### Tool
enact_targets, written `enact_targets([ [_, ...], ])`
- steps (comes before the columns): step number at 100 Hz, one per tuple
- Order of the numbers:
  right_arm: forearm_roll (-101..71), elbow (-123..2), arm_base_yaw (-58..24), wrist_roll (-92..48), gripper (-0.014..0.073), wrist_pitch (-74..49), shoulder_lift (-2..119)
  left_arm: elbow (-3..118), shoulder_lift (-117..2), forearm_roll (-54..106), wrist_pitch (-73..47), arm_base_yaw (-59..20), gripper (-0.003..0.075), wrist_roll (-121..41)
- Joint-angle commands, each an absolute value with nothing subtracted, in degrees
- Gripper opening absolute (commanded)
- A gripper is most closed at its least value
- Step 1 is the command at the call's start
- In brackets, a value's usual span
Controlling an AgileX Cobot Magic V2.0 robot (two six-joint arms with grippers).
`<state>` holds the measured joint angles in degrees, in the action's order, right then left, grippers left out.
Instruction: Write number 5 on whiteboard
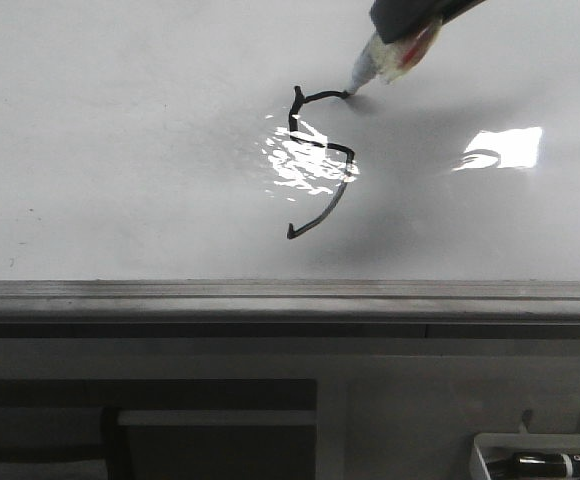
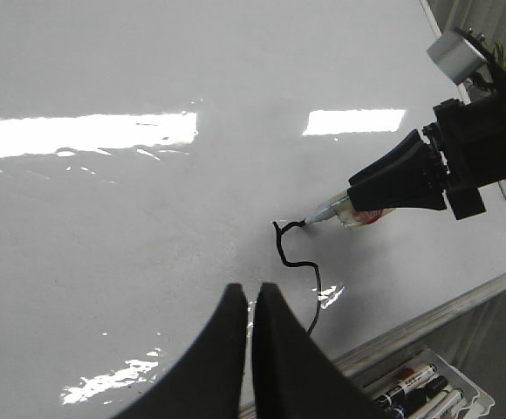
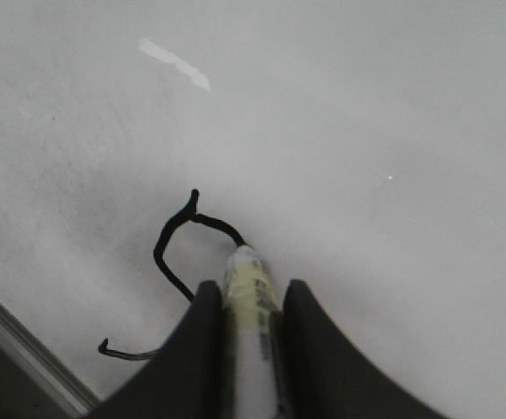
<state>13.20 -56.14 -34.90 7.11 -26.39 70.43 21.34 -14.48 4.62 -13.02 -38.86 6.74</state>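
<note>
Right gripper (image 2: 384, 188) is clamping a marker (image 1: 382, 60) whose tip is touching the whiteboard (image 1: 120, 120) at the right end of the number 5 (image 1: 320, 165), mid-board above the grey rail. Left gripper (image 2: 251, 301) is hovering pinched closed, empty. Finishing the top bar cleanly calls for light, even pressure, then lifting straight off.

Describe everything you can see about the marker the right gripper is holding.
The marker has a pale, whitish barrel with a yellowish and red label and a narrow tip. It is tilted, its tip touching the whiteboard at the right end of the top bar of the number 5. The right gripper is shut on its barrel, one finger on each side. Its rear end is hidden by the gripper.
</note>
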Motion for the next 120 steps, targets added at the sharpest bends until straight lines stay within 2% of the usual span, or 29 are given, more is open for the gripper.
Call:
enact_targets([
  [1, 17.7, -57.2, -33.1, 7.4, -0.004, -29.6, 69.6, 22.9, -15.0, 5.4, -8.4, -38.6, -0.002, 7.2],
  [42, 18.1, -57.6, -31.9, 9.1, -0.004, -30.5, 69.1, 22.9, -15.0, 5.5, -8.4, -38.6, -0.002, 7.2],
  [68, 19.2, -62.1, -44.4, 9.1, -0.004, -26.5, 56.5, 25.3, -15.1, 7.4, -8.4, -38.6, -0.0012, 7.0],
  [78, 22.3, -62.1, -47.2, 9.1, -0.004, -28.5, 54.3, 27.8, -17.4, 6.2, -9.0, -38.6, 0.0056, 6.7],
  [97, 22.5, -59.3, -47.4, 6.5, -0.0041, -28.8, 54.3, 37.1, -28.6, 6.0, -20.3, -40.3, 0.0265, -3.6],
  [107, 22.5, -55.4, -48.6, 5.1, -0.0042, -24.3, 54.3, 43.0, -35.8, 7.5, -30.5, -42.9, 0.0314, -15.3],
  [120, 22.5, -50.5, -51.8, 1.5, -0.0045, -19.7, 54.3, 49.3, -44.0, 8.1, -36.9, -47.5, 0.0316, -24.3],
])
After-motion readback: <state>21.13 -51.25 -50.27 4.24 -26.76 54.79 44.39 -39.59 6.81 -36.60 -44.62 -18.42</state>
